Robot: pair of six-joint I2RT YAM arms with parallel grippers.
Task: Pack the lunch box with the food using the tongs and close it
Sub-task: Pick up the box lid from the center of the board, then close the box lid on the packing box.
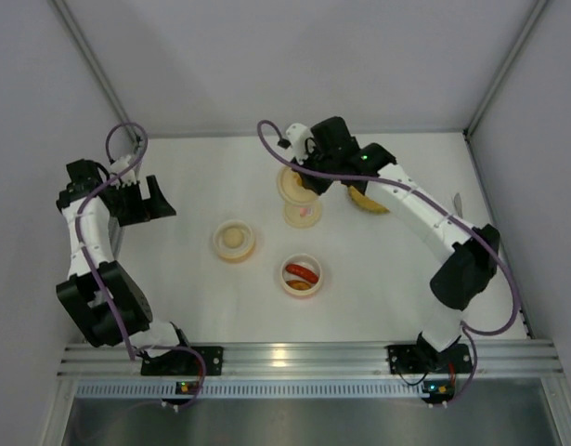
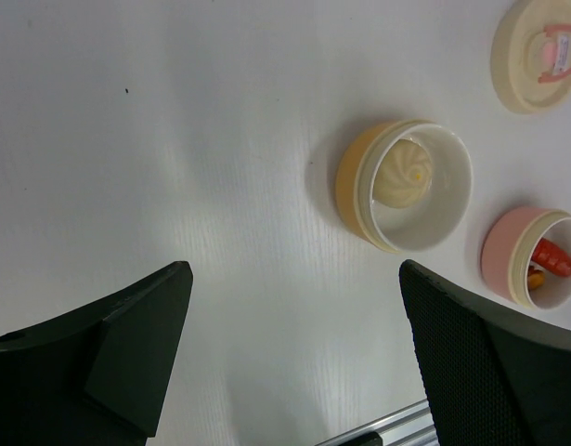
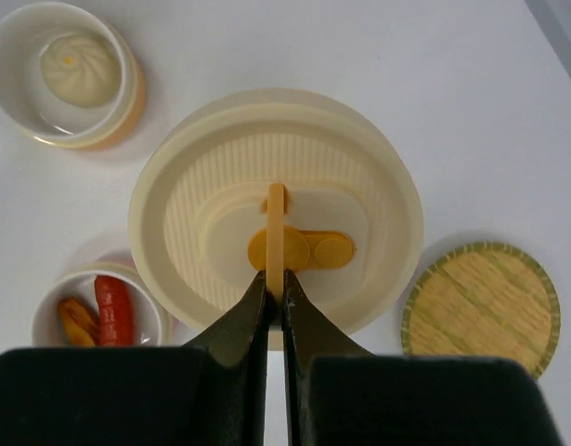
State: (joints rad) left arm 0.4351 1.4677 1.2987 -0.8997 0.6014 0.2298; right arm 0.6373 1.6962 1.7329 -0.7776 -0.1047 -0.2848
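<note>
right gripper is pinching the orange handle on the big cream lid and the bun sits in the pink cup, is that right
Not quite. The left wrist view shows the bun in the orange cup; the pink cup holds the sausage pieces. The right gripper is indeed shut on the orange handle of the big cream lid.

Top cam overhead, far; wrist cams close, down; all share orange cup [image 1: 235, 259] [image 2: 348, 181] [image 3: 134, 93].

Bright even light, soft shadows, sheen on table [image 2: 201, 167], foreground perhaps blurred
</note>
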